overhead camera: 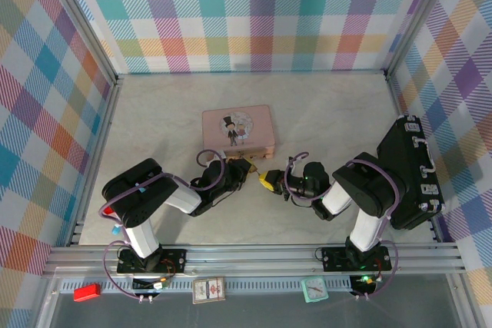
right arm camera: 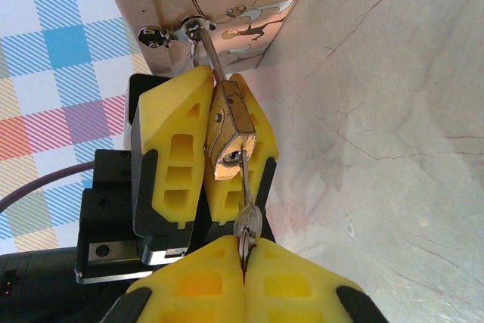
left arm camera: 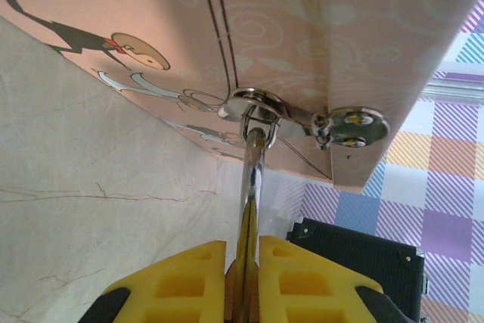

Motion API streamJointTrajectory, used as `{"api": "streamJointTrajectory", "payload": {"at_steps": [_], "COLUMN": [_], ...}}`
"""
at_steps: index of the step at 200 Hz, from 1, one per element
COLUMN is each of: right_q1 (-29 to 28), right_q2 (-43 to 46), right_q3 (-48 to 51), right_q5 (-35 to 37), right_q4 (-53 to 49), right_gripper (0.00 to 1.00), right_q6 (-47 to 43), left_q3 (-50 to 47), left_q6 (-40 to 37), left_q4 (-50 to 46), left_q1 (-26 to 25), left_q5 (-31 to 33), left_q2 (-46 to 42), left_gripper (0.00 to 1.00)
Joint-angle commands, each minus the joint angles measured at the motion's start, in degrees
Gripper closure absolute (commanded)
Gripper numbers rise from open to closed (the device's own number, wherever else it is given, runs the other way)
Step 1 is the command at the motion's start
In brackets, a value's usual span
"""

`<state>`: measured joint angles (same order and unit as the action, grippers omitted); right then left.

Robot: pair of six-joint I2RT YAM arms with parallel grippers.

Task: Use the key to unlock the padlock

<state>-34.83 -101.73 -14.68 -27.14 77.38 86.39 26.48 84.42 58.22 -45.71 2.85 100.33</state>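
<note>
Left gripper (left arm camera: 243, 251): nearly closed, its yellow fingers (right arm camera: 170, 149) clamping the padlock (right arm camera: 229, 120) body.
Right gripper (right arm camera: 243, 251): pinched tight on the key (right arm camera: 247, 222) bow.
Padlock: at the tin's (overhead camera: 237, 127) 6 o'clock edge in the top view; shackle (left arm camera: 253, 179) hooked through the tin's clasp (left arm camera: 257, 105).
Key: blade runs toward 12 o'clock in the right wrist view, tip just right of the keyhole (right arm camera: 227, 158) at the padlock's 6 o'clock end.
Case (overhead camera: 407, 174): black, at the table's (overhead camera: 323, 113) 3 o'clock edge.
</note>
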Motion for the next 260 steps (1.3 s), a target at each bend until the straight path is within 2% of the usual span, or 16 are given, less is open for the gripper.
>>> {"api": "streamJointTrajectory", "payload": {"at_steps": [1, 260], "right_q1": [0.4, 0.4], "right_q2": [1.2, -2.1], "right_q3": [-0.6, -2.1], "right_q5": [-0.9, -1.8], "right_q4": [3.2, 0.2], "right_gripper": [1.0, 1.0], "right_q6": [-0.3, -1.4], "left_q3": [-0.2, 1.2], "left_q6": [0.7, 1.0], "left_q4": [-0.1, 0.2], "left_q1": [-0.7, -1.0], "left_q5": [-3.7, -4.6], "left_q2": [0.0, 0.6], "left_gripper": [1.0, 1.0]}}
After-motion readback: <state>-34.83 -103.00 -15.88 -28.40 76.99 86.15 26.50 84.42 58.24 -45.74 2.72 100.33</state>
